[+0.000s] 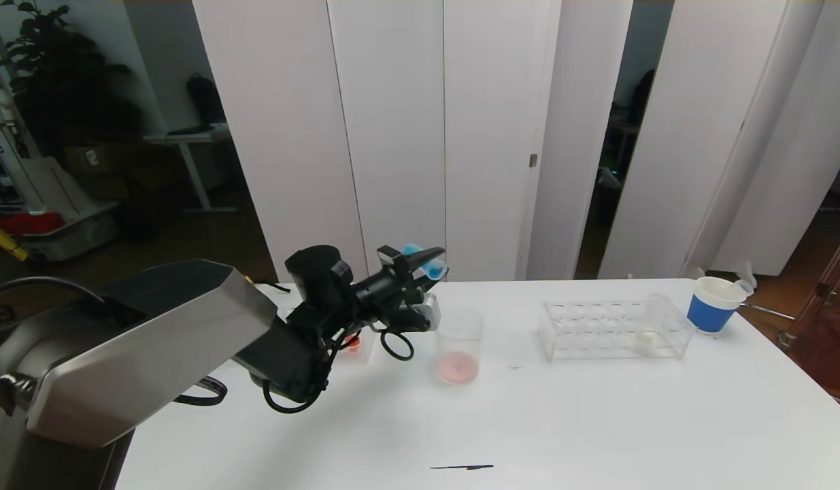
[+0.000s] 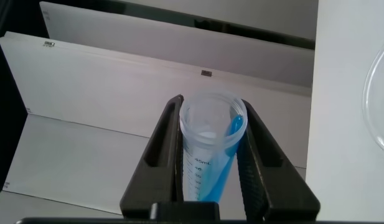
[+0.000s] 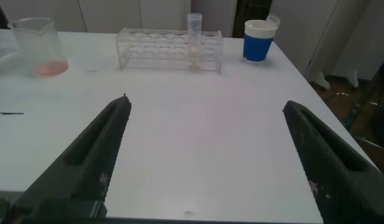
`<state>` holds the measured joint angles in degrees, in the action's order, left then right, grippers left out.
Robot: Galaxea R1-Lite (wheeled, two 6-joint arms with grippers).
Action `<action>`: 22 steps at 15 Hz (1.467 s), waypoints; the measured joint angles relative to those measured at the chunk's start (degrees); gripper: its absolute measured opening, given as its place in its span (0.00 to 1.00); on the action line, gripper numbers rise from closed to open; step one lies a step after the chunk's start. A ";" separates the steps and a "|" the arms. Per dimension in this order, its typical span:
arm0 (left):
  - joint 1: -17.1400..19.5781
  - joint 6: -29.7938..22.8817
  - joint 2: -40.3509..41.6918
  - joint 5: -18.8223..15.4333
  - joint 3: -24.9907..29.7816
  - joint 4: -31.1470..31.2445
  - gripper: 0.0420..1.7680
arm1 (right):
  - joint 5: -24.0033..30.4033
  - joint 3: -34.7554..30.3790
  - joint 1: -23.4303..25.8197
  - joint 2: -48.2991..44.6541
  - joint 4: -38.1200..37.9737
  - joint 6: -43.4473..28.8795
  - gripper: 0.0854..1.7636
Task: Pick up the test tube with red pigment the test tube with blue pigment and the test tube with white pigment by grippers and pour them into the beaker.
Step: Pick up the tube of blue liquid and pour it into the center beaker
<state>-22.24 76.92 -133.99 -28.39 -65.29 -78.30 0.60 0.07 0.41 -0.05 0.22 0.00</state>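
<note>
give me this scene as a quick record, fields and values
left gripper: shut on the blue test tube, tipped above the beaker
beaker: on the table, pinkish-red liquid at its bottom
white test tube: upright in the clear rack
right gripper: open, low over the table, holding nothing
paper cup: beside the rack

beaker (image 2: pixel 379 102) cut off, red tube (image 1: pixel 352 342) half hidden
</note>
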 joint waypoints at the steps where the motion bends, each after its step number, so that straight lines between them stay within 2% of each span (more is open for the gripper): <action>1: -0.33 0.55 -0.46 0.34 -0.35 -0.09 0.31 | -0.02 0.00 -0.01 0.00 0.00 0.00 0.99; 12: -1.49 2.66 -2.15 1.11 -1.11 -4.14 0.31 | 0.00 0.00 0.02 0.00 0.02 0.00 0.99; 22: -1.77 4.24 -2.51 1.16 -1.71 -5.22 0.31 | 0.02 0.00 0.02 0.00 0.02 0.00 0.99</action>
<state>-24.00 81.16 -136.50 -27.23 -67.00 -83.52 0.62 0.07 0.44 -0.05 0.24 0.00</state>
